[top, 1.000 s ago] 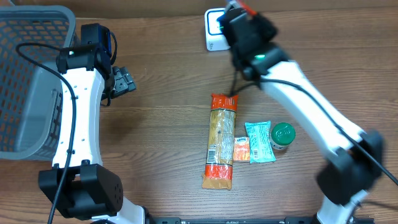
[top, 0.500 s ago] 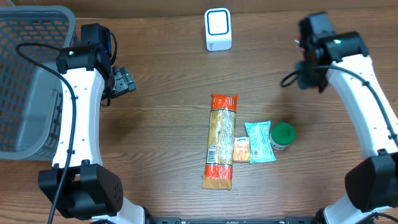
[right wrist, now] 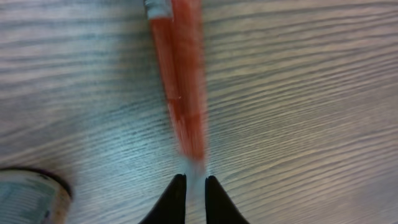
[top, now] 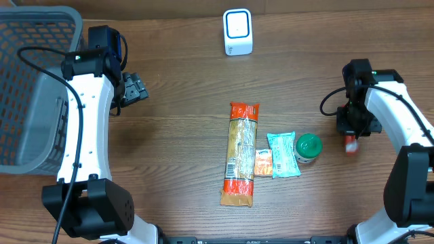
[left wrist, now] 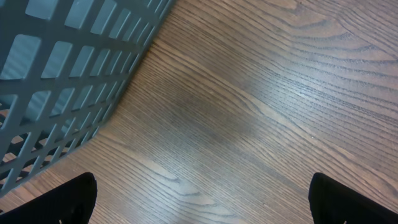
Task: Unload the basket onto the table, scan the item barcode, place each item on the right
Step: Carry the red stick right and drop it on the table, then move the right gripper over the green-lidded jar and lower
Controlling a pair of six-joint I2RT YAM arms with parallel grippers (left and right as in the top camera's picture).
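- Left gripper (left wrist: 199,208) is hanging wide open beside the basket (left wrist: 62,74).
- Right gripper (right wrist: 194,193) is standing nearly closed around the end of the small red tube (right wrist: 183,93); whether it is gripping, I cannot tell.

Surface: brown wood-grain table (top: 176,149). A grey plastic lattice basket (top: 27,41) stands at its far left corner. A white box-shaped scanner (top: 238,32) stands at the far edge, centre. Mid-table lies a long clear packet with orange ends (top: 241,154), lengthwise. Against its right side lies a small orange sachet (top: 263,163), then a teal foil pouch (top: 283,154), with a green-lidded jar (top: 308,148) just beside it. A small red tube (top: 350,144), blurred, lies apart to the right.
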